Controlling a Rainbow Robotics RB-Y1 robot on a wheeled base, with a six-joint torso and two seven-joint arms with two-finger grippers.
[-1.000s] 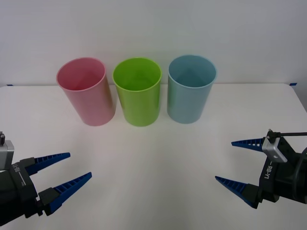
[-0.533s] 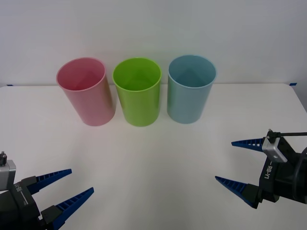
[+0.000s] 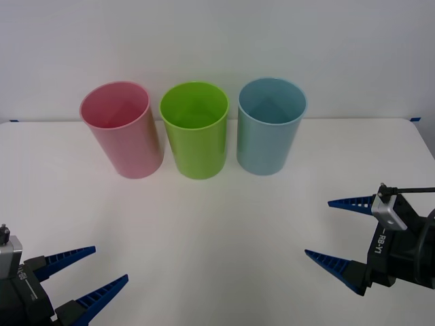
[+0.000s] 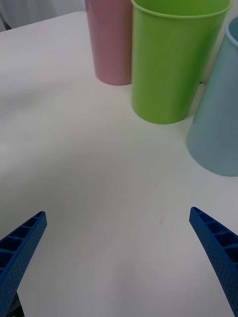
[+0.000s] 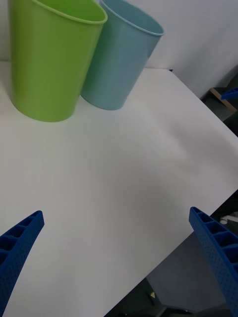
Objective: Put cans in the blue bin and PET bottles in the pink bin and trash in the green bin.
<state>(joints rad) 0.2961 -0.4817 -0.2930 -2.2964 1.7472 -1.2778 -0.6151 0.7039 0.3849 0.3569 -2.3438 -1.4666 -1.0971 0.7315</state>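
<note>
Your left gripper (image 3: 85, 270) has dropped back toward the near table (image 3: 217, 224) edge, spread and empty like the right gripper (image 3: 338, 231); any low sweep forward risks toppling the pink bin (image 3: 122, 129), green bin (image 3: 196, 129) or blue bin (image 3: 270, 125).

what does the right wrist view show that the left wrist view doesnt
Right wrist view alone: the pink bin, standing beside the green bin, and the open right claw over the table.
Left wrist view alone: the table's right edge, the floor beyond it, and the open left claw.
Both: the green bin and the blue bin standing side by side, upright on the white table. In the front view both claws hover near the table's front, apart from the bins.
</note>
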